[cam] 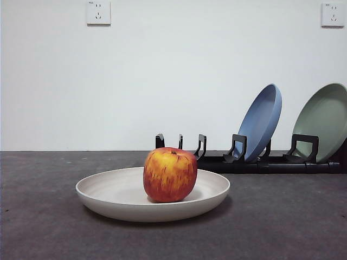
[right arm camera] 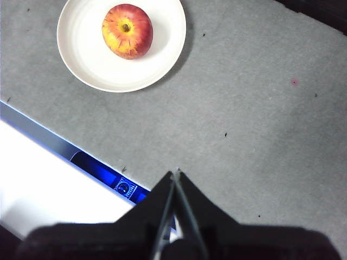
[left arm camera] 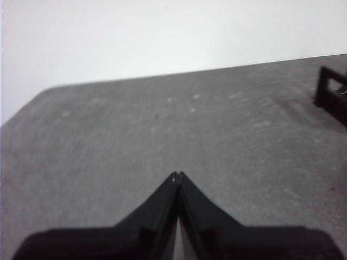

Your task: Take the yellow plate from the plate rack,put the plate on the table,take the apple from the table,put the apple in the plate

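The cream-coloured yellow plate (cam: 108, 197) (right arm camera: 87, 65) lies flat on the dark grey table (cam: 43, 227), and the red and yellow apple (cam: 169, 174) (right arm camera: 127, 31) sits upright in it, a little right of its middle. Behind it stands the black plate rack (cam: 238, 160), whose end (left arm camera: 332, 97) also shows in the left wrist view. My right gripper (right arm camera: 177, 172) hovers shut and empty well away from the plate, near the table's edge. My left gripper (left arm camera: 178, 174) is shut and empty over bare table. Neither arm shows in the front view.
A blue plate (cam: 262, 122) and a pale green plate (cam: 323, 122) lean upright in the rack's right-hand slots. The table edge with a blue strip (right arm camera: 103, 173) runs just beside my right gripper. A white wall with two sockets (cam: 98, 12) stands behind.
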`<state>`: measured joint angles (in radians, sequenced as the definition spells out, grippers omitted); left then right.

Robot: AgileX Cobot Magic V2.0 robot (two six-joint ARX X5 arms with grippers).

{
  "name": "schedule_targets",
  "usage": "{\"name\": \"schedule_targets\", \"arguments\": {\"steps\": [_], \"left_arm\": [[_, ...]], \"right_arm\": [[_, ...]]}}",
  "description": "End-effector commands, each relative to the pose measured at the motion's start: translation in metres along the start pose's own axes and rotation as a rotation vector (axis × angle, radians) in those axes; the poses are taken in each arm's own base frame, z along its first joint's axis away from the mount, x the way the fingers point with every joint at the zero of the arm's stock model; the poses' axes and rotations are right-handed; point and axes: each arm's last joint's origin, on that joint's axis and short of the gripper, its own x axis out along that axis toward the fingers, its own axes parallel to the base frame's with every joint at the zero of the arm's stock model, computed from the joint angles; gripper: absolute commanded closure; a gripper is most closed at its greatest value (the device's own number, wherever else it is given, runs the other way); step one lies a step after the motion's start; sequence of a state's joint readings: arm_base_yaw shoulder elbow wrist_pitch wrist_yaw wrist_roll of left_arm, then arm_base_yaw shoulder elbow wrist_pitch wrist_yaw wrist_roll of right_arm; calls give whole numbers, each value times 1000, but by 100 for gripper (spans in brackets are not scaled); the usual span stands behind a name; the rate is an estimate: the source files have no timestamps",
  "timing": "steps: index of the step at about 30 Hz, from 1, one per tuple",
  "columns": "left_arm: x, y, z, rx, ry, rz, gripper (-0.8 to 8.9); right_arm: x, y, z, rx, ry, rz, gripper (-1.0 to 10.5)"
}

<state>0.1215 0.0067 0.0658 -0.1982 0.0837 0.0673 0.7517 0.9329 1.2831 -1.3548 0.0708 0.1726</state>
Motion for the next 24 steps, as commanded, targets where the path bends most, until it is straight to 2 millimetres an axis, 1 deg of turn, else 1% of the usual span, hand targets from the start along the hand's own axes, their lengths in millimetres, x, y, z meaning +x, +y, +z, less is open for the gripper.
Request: {"name": "schedule_targets", "arguments": {"steps": [1,3,9,24], "left_arm": [[3,0,-10,-64,26,6,817],[5,-1,-16,-92,38,3,817],[5,-3,-15,-92,30,-22,817],[6,-2,-16,-94,47,-20,817]], "right_arm": [[2,0,-3,5,29,-6,946],[2,0,-3,5,29,-6,946],[2,0,-3,5,29,-7,946],[2,-1,-3,5,26,-21,946]]}}
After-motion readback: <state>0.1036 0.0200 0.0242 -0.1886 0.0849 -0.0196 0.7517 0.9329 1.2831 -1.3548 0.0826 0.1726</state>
